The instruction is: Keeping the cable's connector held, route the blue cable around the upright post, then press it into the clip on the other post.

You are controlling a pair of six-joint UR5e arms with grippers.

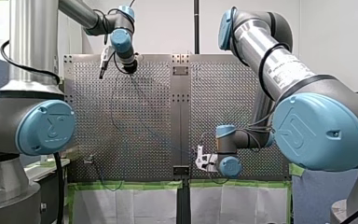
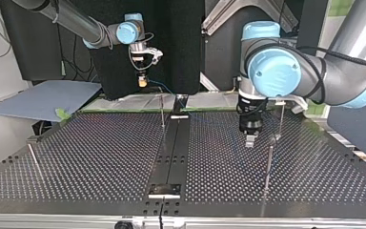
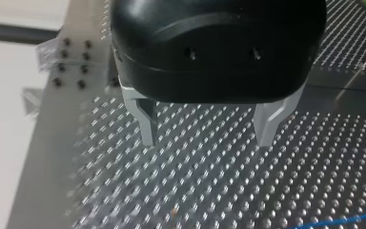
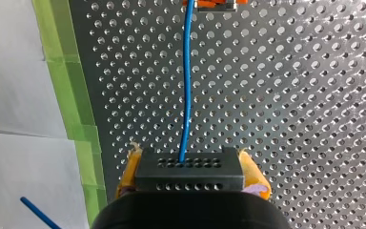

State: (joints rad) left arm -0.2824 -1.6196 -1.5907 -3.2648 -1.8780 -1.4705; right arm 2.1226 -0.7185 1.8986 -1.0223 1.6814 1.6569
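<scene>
- 1 blue cable (image 4: pixel 187 86): thin, light, probably limp and kink-prone; long axis runs straight ahead from my right gripper (image 4: pixel 189 160), over the perforated surface (image 4: pixel 290 119), at the front view's near right.
- 1 connector (image 4: pixel 190 177): rigid black block, clenched between that gripper's yellow-padded jaws; cable exits its far face.
- my left gripper (image 3: pixel 206 138): jaws released, empty; likely second hold is mid-cable.

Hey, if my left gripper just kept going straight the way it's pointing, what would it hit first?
Probably the bare perforated table: my left gripper points down at it, fingers open, with nothing between them. The blue cable lies off to one side, seemingly outside that line.
</scene>
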